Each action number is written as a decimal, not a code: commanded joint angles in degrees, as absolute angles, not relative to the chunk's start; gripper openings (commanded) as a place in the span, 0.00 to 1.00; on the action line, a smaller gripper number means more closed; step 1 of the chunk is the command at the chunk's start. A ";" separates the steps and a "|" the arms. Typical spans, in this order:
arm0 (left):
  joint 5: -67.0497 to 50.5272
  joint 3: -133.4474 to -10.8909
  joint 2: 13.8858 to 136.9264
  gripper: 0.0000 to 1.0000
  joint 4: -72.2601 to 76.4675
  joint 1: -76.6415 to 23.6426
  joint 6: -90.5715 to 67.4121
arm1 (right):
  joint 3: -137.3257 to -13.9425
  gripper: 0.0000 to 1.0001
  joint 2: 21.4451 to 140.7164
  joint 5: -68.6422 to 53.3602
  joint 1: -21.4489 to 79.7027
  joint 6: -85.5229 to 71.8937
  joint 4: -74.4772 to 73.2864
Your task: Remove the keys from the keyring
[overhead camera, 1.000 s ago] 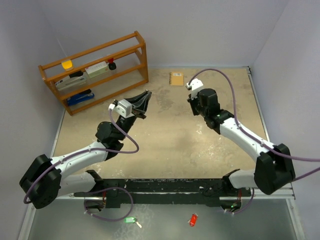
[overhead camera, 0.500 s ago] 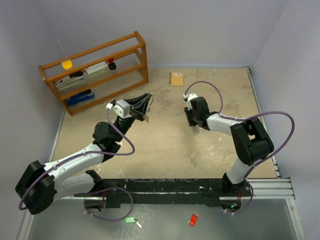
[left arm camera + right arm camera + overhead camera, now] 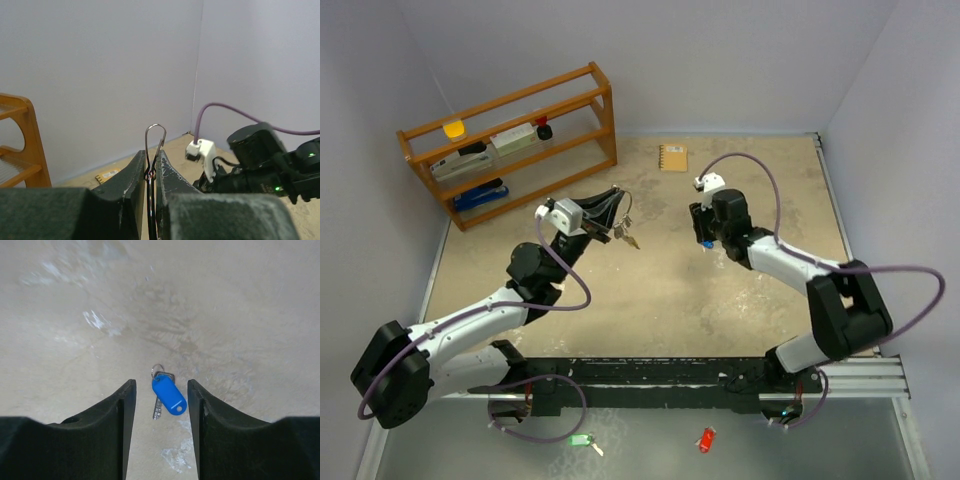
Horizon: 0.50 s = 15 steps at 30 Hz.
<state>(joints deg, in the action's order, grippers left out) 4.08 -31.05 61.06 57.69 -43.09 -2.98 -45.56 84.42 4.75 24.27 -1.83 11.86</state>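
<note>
Table (image 3: 670, 290): the blue key now lies flat on it, under the right arm.
Right gripper (image 3: 161, 384): it was shut a moment ago. Now its jaws are about half open and hold nothing.
Left gripper (image 3: 150, 155): nearly shut, as before, pinching the keyring up in the air.
What it means: I think one key is off and put down. More still need to come off.
Keys (image 3: 623, 232): a small bunch hangs down from the left gripper.
Blue key (image 3: 169, 395): it lies beyond the right fingers, touching neither. Its long side runs along them. A silver key (image 3: 157, 411) sits with it.
Keyring (image 3: 156, 125): a thin long loop, poking straight out past the fingertips.
</note>
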 commanded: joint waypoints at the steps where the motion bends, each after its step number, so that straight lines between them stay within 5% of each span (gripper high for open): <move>1: 3.38 -33.60 60.82 0.01 60.37 -42.87 -4.07 | -38.83 0.47 73.07 -4.17 24.17 -0.67 24.95; 8: 1.96 -35.44 62.18 0.01 61.63 -42.89 -6.35 | -31.22 0.38 64.10 -16.80 27.66 -0.38 34.72; 15: 0.49 -37.55 64.10 0.01 62.58 -42.93 -8.51 | -30.91 0.44 63.79 -22.03 33.20 1.01 40.12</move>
<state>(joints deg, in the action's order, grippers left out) 2.28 -33.93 63.66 58.26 -43.09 -6.02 -30.48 64.23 -16.45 31.33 -0.47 32.25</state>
